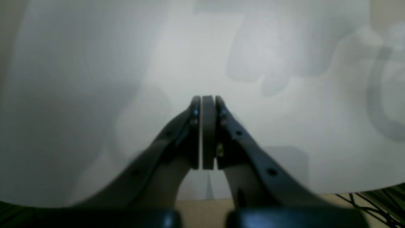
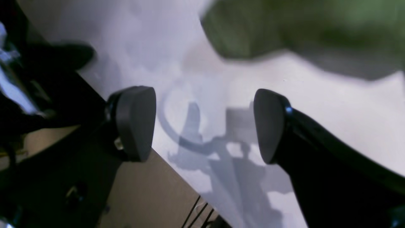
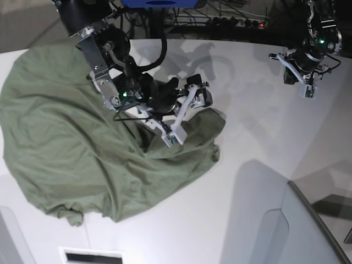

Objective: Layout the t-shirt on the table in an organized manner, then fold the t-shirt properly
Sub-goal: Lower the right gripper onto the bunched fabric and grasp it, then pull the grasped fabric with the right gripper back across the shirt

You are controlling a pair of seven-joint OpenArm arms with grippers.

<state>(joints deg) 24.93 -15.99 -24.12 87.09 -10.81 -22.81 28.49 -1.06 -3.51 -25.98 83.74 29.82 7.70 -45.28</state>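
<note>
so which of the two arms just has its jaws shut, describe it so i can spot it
Look over the white table to its bare side, away from the olive t-shirt. The left gripper hangs there alone, jaws pressed together and empty, while the right gripper gapes over the cloth.

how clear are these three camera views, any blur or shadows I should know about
Left wrist view: soft and hazy, the shut left gripper fairly sharp, vague grey shadows on the table. Right wrist view: the open right gripper sharp, the t-shirt a green smear, a soft gripper shadow on the white surface. Base view: mostly sharp, with soft arm shadows on the table.
</note>
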